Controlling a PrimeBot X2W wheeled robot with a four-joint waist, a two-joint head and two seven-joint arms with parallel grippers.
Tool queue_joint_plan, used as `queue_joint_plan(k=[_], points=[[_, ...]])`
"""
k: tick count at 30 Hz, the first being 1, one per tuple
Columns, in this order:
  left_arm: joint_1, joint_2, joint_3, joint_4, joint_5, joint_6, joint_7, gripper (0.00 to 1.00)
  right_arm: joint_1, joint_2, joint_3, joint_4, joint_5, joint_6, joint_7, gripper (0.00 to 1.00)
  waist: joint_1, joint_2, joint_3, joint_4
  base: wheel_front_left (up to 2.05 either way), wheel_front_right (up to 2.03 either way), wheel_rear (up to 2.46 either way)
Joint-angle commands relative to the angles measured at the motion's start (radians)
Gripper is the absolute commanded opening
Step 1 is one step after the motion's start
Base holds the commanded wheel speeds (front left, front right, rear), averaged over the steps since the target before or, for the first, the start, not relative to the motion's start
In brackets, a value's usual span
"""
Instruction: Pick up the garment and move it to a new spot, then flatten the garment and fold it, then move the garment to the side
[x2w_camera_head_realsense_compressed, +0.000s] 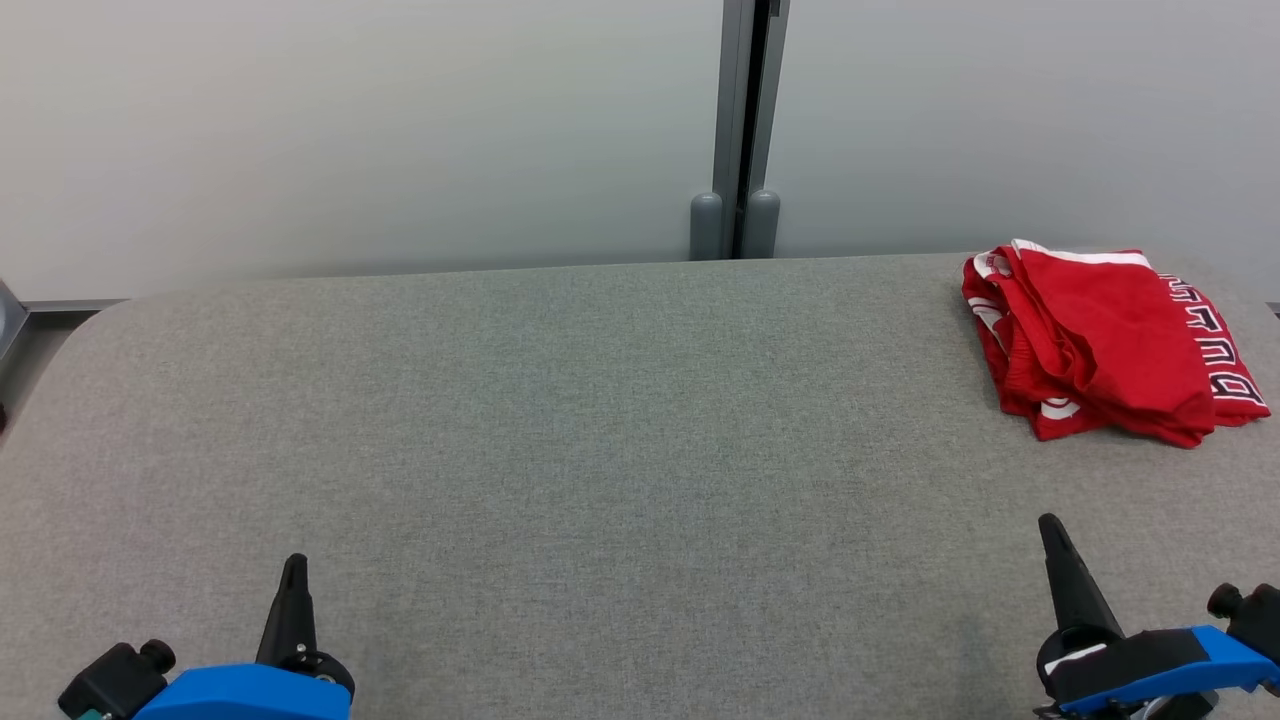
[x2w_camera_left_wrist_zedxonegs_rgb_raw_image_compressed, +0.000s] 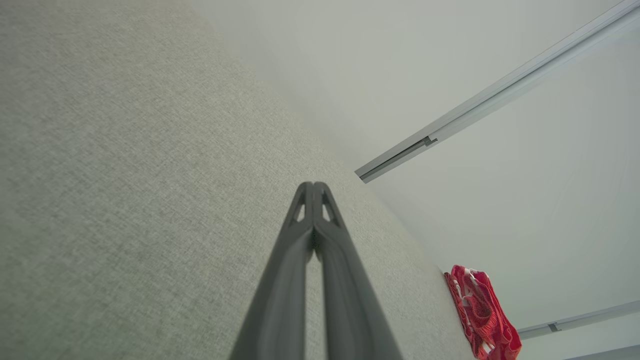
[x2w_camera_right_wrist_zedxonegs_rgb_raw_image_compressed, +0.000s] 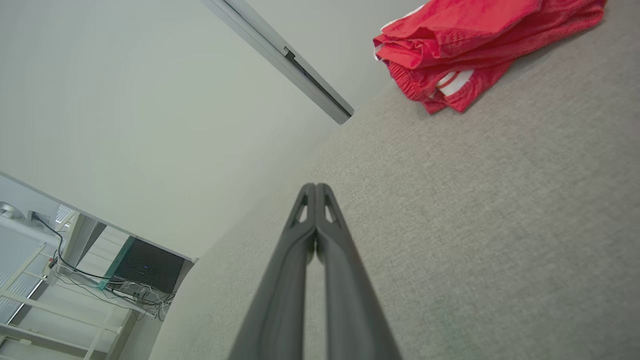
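left fingers (x2w_camera_head_realsense_compressed: 292, 600): pressed together, empty, at the near left over the grey counter (x2w_camera_head_realsense_compressed: 600, 420) | right fingers (x2w_camera_head_realsense_compressed: 1066, 575): pressed together, empty, at the near right | garment (x2w_camera_head_realsense_compressed: 1100, 340): red with white trim, folded in a bundle on the counter's far right corner, beyond the right fingers, apart from both

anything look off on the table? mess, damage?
Nothing damaged or spilled. The red garment lies folded at the far right of the grey table, its layers bunched and uneven. The left gripper and right gripper rest shut, apart from it.
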Motion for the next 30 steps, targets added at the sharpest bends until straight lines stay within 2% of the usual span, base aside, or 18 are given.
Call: queue_joint_plan(k=[1,30], points=[[-0.032,0.002,0.012,-0.014,-0.024,-0.009,0.007,0.0,-0.027,-0.005,-0.004,-0.008,0.03,0.0,0.005,0.0,0.0,-0.0001,0.0,0.0,0.0,0.0,0.0],[-0.077,-0.037,0.081,-0.022,-0.298,-0.033,0.093,0.0,-0.064,-0.007,-0.014,0.013,0.363,0.0,0.048,0.0,0.0,-0.0001,0.002,0.0,0.0,0.0,0.0]])
